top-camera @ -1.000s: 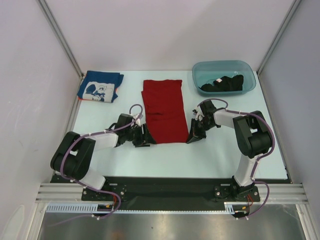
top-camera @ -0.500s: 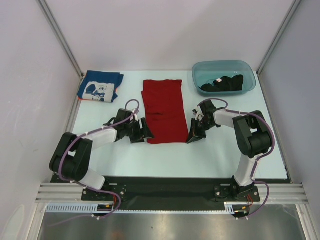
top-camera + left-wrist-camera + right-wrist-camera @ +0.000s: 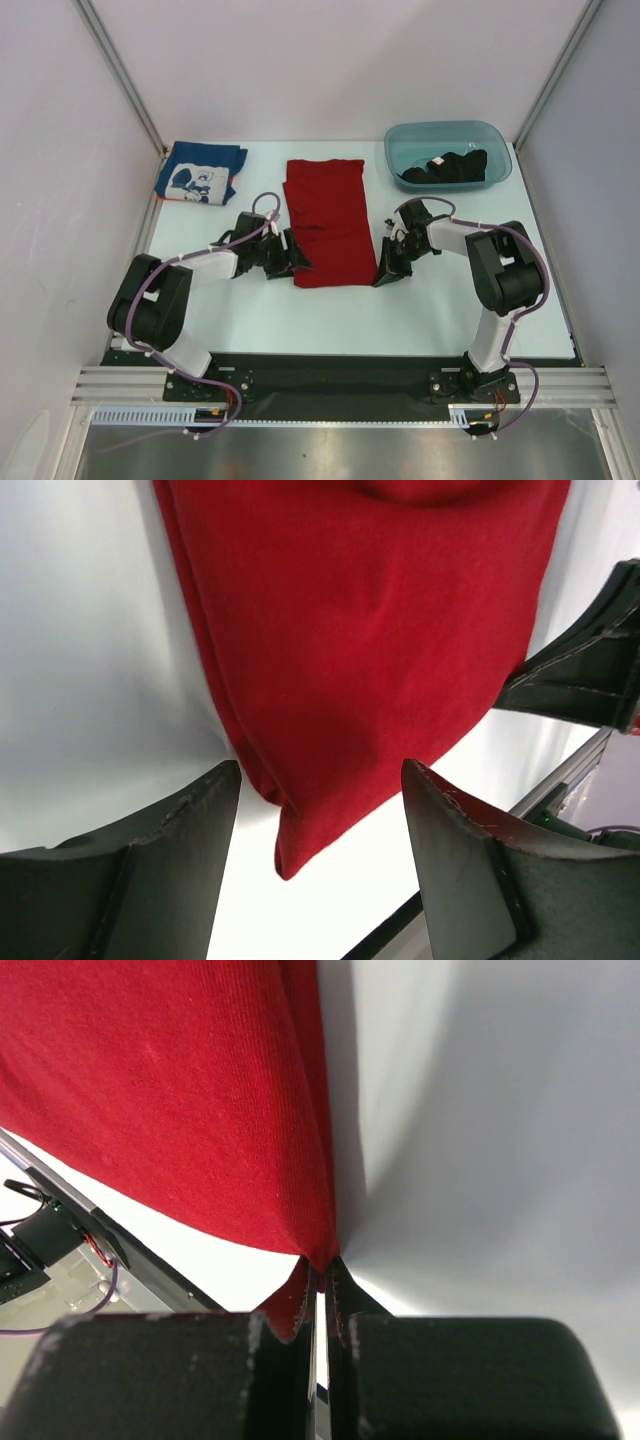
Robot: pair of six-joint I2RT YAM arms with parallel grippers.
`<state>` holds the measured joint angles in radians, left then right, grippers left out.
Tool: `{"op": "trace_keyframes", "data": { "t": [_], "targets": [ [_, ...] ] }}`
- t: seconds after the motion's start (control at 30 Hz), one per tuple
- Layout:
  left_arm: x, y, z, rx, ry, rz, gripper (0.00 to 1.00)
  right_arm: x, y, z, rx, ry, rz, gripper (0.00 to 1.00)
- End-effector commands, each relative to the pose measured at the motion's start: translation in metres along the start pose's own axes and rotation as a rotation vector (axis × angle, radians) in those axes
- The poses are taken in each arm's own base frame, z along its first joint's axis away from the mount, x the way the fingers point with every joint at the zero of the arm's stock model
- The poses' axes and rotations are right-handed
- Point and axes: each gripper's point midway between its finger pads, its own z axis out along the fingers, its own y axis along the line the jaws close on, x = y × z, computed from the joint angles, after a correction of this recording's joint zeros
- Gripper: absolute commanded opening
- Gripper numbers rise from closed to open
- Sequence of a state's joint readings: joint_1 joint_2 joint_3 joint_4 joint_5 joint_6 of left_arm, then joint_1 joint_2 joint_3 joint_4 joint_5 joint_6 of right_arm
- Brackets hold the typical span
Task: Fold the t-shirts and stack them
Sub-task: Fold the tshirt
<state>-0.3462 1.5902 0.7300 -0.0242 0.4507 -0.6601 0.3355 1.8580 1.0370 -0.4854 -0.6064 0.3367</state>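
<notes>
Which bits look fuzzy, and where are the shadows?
Left wrist: the left fingers, close to the lens, look soft; the red tee is sharper, with a faint grey shadow on the table beside it. Right wrist: the right fingers blur at the bottom, and a grey shadow lies right of the tee. Top view: even light, sharp, a dull shine on the metal strip.

Showed a pale table (image 3: pixel 330 320) lit evenly. Carried a red t-shirt (image 3: pixel 325 225) folded into a long strip at the middle, a folded blue t-shirt (image 3: pixel 200 175) with white print far left, and far right a teal tub (image 3: pixel 420 143).
</notes>
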Motion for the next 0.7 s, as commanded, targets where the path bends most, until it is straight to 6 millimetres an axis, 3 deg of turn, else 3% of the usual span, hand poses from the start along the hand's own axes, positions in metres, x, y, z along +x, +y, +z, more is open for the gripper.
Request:
{"op": "trace_keyframes", "data": {
  "t": [0.0,0.4,0.5,0.67],
  "targets": [
    [-0.037,-0.03,-0.012,0.089,-0.117,0.031,0.71,-0.004,0.0,0.002,0.007,0.007,-0.014,0.0],
    [-0.024,-0.043,-0.016,0.198,-0.082,-0.047,0.7,-0.005,0.0,0.002,0.006,0.0,-0.014,0.0],
    [-0.015,-0.039,-0.016,0.2,-0.059,-0.066,0.7,-0.006,0.001,0.002,0.004,0.0,-0.013,0.0],
    [0.011,-0.016,-0.006,0.148,0.021,-0.117,0.7,-0.006,0.002,0.003,0.004,0.001,-0.013,0.0]
  ]
}}
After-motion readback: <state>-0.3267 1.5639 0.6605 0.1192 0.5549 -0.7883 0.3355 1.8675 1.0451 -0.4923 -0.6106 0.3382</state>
